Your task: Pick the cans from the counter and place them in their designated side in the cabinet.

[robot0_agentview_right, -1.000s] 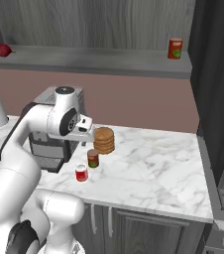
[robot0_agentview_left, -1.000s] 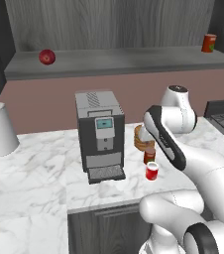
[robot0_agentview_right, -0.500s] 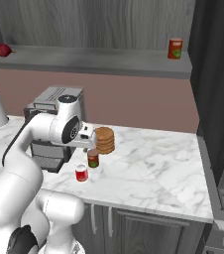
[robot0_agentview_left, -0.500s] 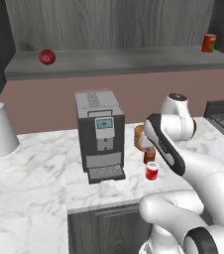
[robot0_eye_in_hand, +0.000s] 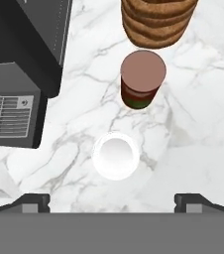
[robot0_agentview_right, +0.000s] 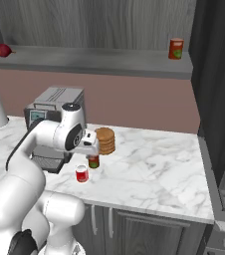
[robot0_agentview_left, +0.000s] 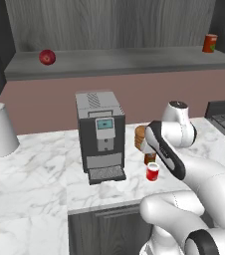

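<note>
the pincer (robot0_eye_in_hand: 112, 201), spread wide, had been lowered over the bright red can (robot0_eye_in_hand: 116, 156) near the tabletop's (robot0_eye_in_hand: 193, 129) front edge.

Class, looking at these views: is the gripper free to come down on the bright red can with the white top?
Probably yes. The open gripper hangs over the bright red can, which stands apart from the darker can and the coffee machine.

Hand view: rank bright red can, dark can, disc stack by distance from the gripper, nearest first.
From the gripper, open above the counter:
1. Bright red can, white top, just ahead of the fingertips.
2. Darker can with green label, beyond it, slightly right.
3. Stack of tan discs, farthest, at the view's top, just past the darker can.
</note>
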Motion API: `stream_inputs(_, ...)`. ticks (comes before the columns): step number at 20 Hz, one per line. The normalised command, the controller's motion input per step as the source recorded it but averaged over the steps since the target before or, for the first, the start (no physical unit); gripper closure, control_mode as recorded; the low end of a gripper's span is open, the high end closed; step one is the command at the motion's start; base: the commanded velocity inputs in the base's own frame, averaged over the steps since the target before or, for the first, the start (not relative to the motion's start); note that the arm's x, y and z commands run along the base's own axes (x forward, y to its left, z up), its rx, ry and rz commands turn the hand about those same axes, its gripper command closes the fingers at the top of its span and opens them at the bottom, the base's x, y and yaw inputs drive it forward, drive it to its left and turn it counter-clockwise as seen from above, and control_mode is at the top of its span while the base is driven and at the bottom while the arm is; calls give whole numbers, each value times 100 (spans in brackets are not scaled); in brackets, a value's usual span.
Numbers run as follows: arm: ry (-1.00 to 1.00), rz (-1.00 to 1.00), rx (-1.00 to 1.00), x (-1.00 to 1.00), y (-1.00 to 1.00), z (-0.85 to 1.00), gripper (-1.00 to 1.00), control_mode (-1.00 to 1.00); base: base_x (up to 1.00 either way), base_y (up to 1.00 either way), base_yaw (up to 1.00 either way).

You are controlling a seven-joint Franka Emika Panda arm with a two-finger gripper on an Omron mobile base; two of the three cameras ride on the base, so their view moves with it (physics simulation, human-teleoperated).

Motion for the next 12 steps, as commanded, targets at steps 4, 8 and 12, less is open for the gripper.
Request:
stream_inputs(4, 1, 0, 0, 0, 0, -25, -100, -100, 0, 0, 0)
stream_inputs(8, 2, 0, 0, 0, 0, -24, -100, -100, 0, 0, 0)
stream_inputs(12, 2, 0, 0, 2, 0, -20, -100, -100, 0, 0, 0)
